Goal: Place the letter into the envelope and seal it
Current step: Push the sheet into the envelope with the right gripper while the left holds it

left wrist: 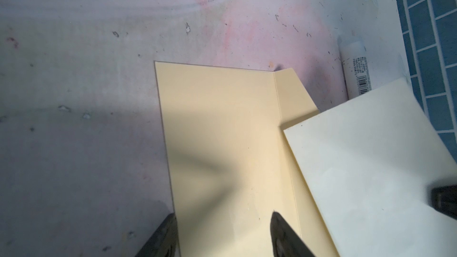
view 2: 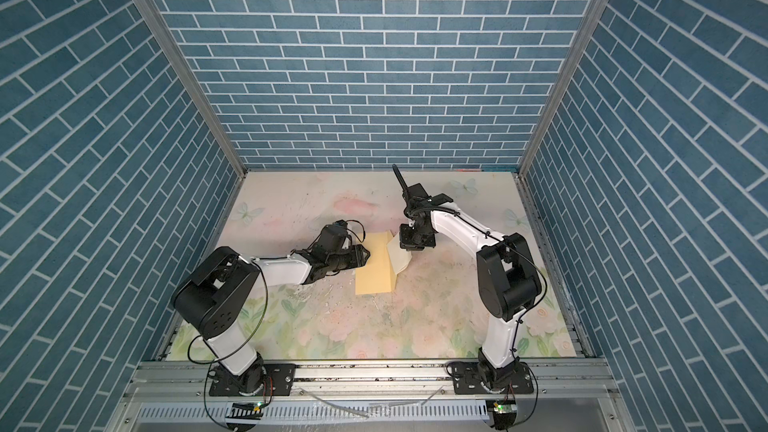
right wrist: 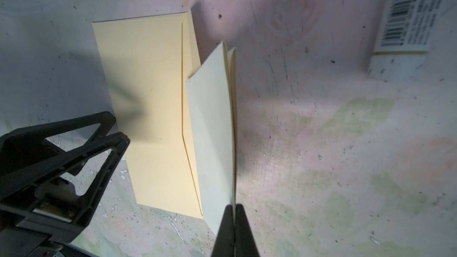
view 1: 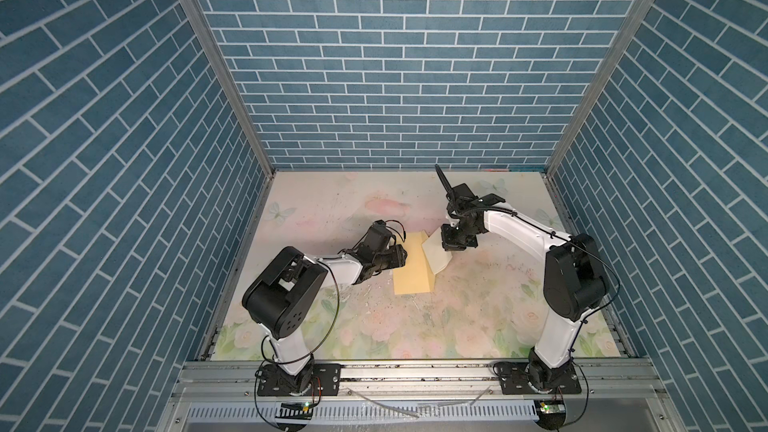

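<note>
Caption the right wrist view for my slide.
Right gripper pinches the folded letter at the open flap of the envelope; left gripper stands open opposite.

The left arm (view 1: pixel 336 270) is stretching low toward the middle, its wrist lying nearly level. The left gripper (left wrist: pixel 222 221) is holding its jaws partly apart, fingertips pointing forward and down. The right arm (view 1: pixel 515 228) is arching in from the right with its wrist bent downward, and the right gripper (right wrist: pixel 233 212) is pinching its jaws shut on the letter (right wrist: pixel 212 119).
</note>
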Tool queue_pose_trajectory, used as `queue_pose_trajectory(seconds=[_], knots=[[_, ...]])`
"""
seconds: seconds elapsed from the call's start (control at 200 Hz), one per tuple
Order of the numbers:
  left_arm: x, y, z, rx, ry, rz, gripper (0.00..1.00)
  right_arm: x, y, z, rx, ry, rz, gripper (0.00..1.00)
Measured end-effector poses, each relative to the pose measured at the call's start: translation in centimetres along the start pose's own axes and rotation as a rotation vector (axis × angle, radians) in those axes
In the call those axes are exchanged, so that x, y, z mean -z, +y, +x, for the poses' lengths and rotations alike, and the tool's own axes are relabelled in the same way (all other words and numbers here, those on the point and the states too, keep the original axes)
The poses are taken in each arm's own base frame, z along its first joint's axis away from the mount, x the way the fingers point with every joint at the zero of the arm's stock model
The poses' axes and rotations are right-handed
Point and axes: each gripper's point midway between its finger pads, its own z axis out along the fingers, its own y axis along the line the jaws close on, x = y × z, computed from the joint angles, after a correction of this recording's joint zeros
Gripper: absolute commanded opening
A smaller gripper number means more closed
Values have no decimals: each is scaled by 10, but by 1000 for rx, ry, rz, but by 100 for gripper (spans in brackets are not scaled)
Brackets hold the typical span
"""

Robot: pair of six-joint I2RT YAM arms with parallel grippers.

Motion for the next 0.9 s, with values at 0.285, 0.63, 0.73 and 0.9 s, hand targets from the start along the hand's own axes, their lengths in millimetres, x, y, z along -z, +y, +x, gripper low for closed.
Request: queue_pose_trajectory(seconds=[0.285,0.63,0.73,0.9], knots=[[-2,-1,-2,-1,-8,7,61,-4,5,-2,16,4,20,0],[-8,-5,-7,-3,-27,24,61,-12,8,-2,27,9,26,0],[-9,-5,-7,-3,-28,25,61,-13,10,-5,30,-5,19,0],[-12,-6,-10,-4,-36,31,61,-20,9,-6,38,-20,14,0]])
